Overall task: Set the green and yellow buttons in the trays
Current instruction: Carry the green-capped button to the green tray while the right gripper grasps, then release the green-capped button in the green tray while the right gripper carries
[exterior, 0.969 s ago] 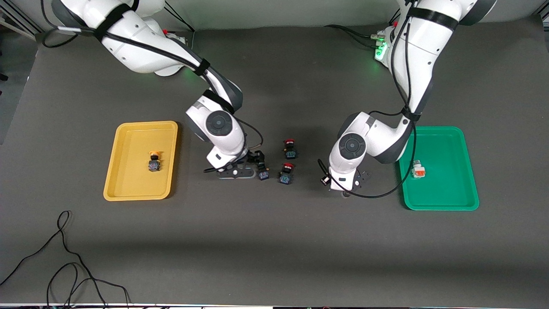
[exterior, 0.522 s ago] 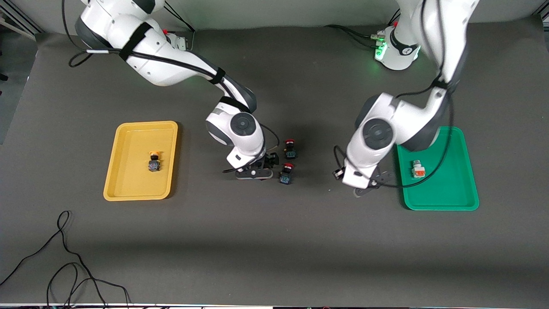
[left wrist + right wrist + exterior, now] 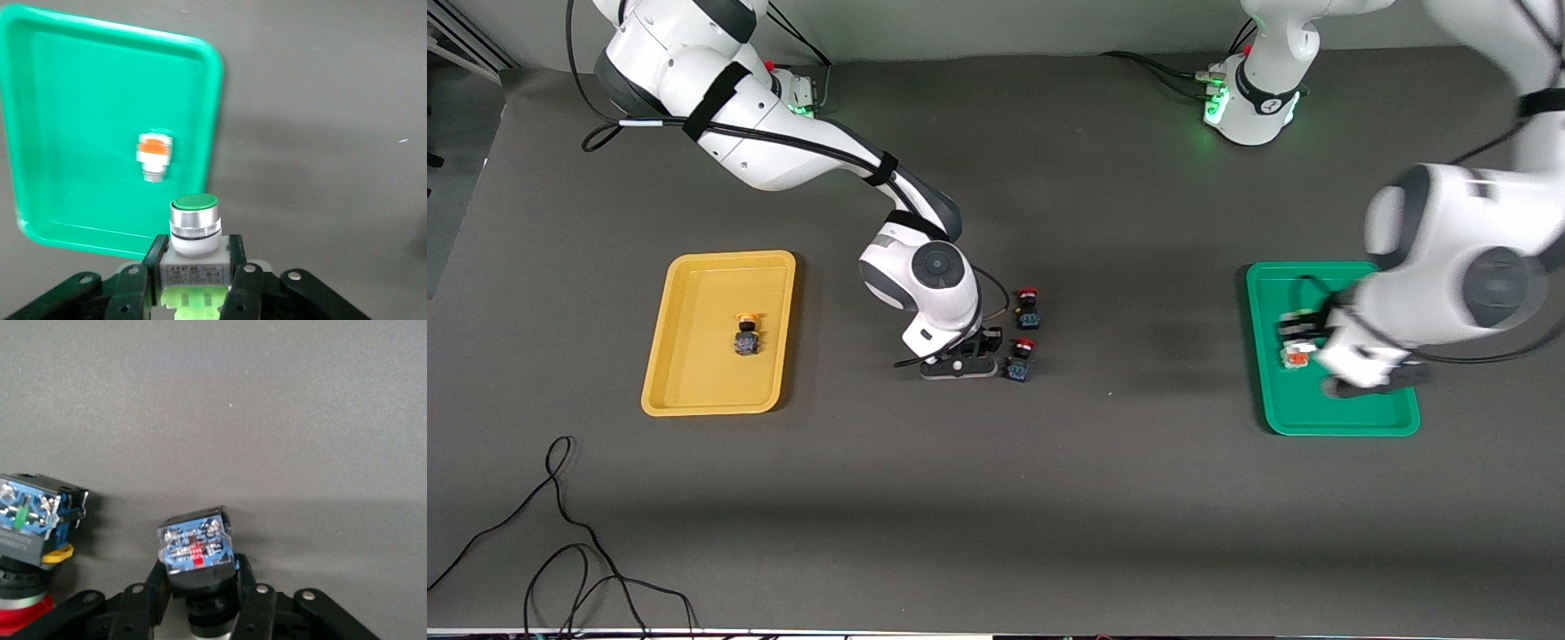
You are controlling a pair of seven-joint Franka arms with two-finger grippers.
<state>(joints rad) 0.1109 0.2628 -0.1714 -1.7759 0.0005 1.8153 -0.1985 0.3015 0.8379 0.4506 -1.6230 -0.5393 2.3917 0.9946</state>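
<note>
My left gripper [image 3: 1303, 333] is shut on a pale grey button with a green cap [image 3: 194, 227] and holds it up over the green tray [image 3: 1352, 418]. In the left wrist view the tray [image 3: 67, 100] holds a pale block with an orange-red face [image 3: 154, 152], which also shows in the front view [image 3: 1297, 357]. My right gripper [image 3: 200, 577] is low at the table's middle [image 3: 983, 349], shut on a black-bodied button with a blue end [image 3: 195, 550]; its cap is hidden. The yellow tray [image 3: 694, 400] holds a yellow-capped button [image 3: 746, 335].
Two black buttons with red caps lie beside my right gripper, one touching close [image 3: 1020, 357] and one farther from the front camera [image 3: 1029, 307]. The closer one shows in the right wrist view [image 3: 30, 530]. A loose black cable [image 3: 560, 533] lies near the front edge at the right arm's end.
My left arm has swung from the table's middle to over the green tray, carrying the green-capped button. My right gripper has slid toward the red-capped buttons and now covers the black-bodied button.
</note>
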